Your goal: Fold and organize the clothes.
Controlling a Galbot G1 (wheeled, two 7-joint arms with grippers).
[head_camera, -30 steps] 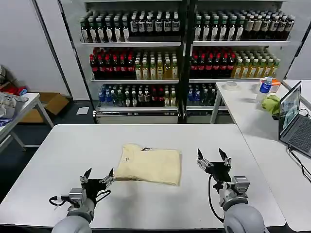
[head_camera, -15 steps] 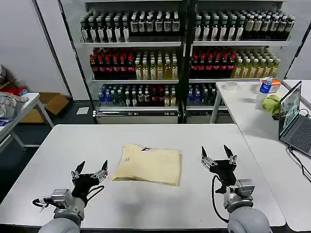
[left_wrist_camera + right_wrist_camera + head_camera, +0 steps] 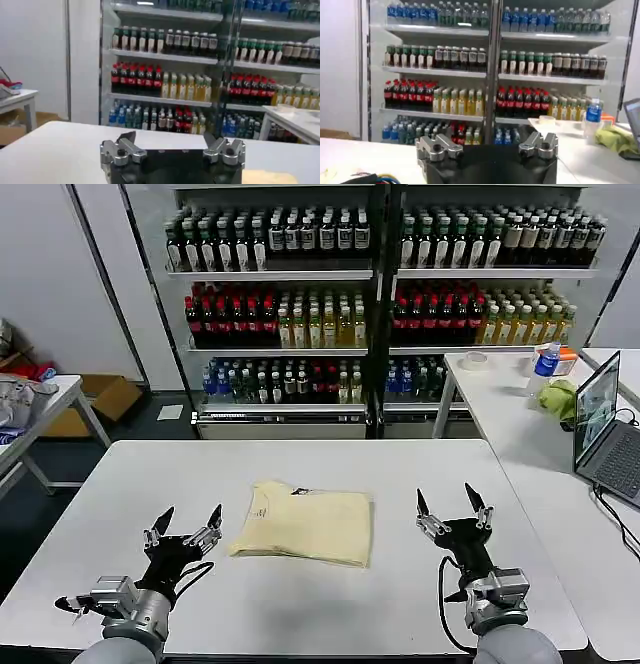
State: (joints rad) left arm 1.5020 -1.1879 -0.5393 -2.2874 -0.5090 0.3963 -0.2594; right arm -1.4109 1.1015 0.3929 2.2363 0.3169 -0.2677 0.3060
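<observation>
Your cream-yellow T-shirt [image 3: 306, 522] lies folded into a neat rectangle at the middle of the white table [image 3: 300, 604], its neck label facing the shelves of bottles [image 3: 380, 294] behind. You have the left gripper [image 3: 184, 523] to the shirt's left, near its edge but apart from it, fingers spread wide and holding nothing. Your right gripper [image 3: 452, 506] stands to the shirt's right, well clear of the cloth, its fingers likewise spread open and empty. Compared with a second ago, you have drawn both grippers away from the shirt: the left one was then almost at the shirt's near left corner, the right one closer to its right edge, while the shirt itself has not shifted
</observation>
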